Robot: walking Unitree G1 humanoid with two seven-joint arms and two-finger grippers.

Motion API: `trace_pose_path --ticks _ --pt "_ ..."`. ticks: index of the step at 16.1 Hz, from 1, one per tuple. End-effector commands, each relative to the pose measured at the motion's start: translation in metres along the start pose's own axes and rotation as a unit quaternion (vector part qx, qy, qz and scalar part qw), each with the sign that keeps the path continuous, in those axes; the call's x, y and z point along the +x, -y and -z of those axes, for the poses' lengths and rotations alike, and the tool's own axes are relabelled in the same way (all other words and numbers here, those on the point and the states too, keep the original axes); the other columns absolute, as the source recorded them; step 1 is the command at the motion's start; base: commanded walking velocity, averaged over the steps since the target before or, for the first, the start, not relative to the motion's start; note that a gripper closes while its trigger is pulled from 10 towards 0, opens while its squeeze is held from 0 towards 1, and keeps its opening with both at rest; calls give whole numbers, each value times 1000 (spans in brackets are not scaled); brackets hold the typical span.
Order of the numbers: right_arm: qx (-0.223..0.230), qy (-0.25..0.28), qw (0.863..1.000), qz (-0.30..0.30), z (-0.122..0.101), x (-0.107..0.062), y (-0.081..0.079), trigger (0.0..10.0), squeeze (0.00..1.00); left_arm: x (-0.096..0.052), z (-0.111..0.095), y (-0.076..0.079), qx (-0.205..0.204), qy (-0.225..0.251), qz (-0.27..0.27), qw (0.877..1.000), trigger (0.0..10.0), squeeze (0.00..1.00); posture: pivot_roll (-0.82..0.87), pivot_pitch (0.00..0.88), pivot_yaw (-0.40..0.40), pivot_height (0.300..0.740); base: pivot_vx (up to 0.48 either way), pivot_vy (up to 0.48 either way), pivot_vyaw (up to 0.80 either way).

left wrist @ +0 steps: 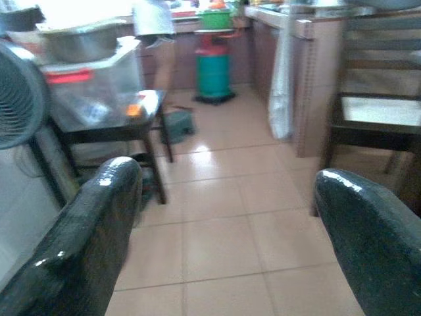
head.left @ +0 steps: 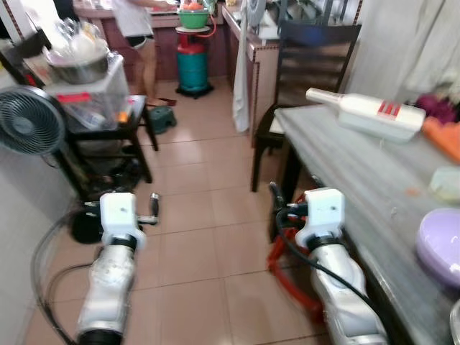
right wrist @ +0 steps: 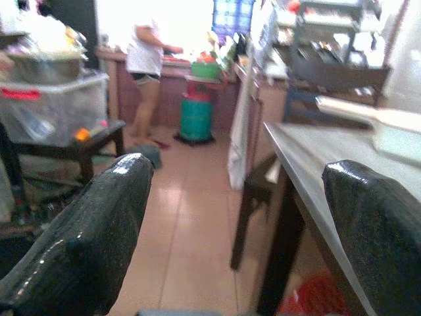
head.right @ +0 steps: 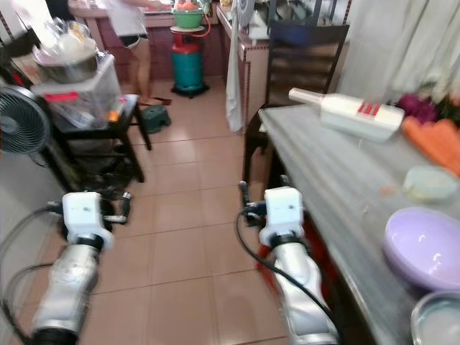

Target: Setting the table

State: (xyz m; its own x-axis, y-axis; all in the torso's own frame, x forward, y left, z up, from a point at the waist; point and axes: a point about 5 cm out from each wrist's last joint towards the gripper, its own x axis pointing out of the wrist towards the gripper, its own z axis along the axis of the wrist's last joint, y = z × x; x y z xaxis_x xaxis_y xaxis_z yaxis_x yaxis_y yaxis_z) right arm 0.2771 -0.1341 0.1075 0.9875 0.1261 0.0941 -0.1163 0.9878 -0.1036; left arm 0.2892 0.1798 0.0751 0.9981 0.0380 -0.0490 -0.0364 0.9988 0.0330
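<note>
Both tools, left tool (left wrist: pixel 223 230) and right tool (right wrist: pixel 237 230), are hanging apart and empty; the lavender bowl (head.right: pixel 425 246) at lower right is already sitting on the tabletop (head.right: pixel 338 172), so setting seems barely begun.

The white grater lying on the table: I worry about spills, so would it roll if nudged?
The white grater sits flat on its container on the table, so a sideways nudge would probably slide it, not roll it. Its flattish-looking body limits rolling. It looks like rigid plastic, likely smooth for the open right gripper.
</note>
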Motion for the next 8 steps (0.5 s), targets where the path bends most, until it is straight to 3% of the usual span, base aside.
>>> trace_pose_path --ticks 1,8 --pt "5 11 1000 1 -5 3 -2 10000 0 0 -1 -5 7 1 -1 1000 10000 0 -20 0 11 740 0 345 0" --pt "4 15 1000 -9 -7 4 -4 10000 0 1 -1 -6 10 1 -2 1000 10000 0 -18 0 8 740 0 344 0"
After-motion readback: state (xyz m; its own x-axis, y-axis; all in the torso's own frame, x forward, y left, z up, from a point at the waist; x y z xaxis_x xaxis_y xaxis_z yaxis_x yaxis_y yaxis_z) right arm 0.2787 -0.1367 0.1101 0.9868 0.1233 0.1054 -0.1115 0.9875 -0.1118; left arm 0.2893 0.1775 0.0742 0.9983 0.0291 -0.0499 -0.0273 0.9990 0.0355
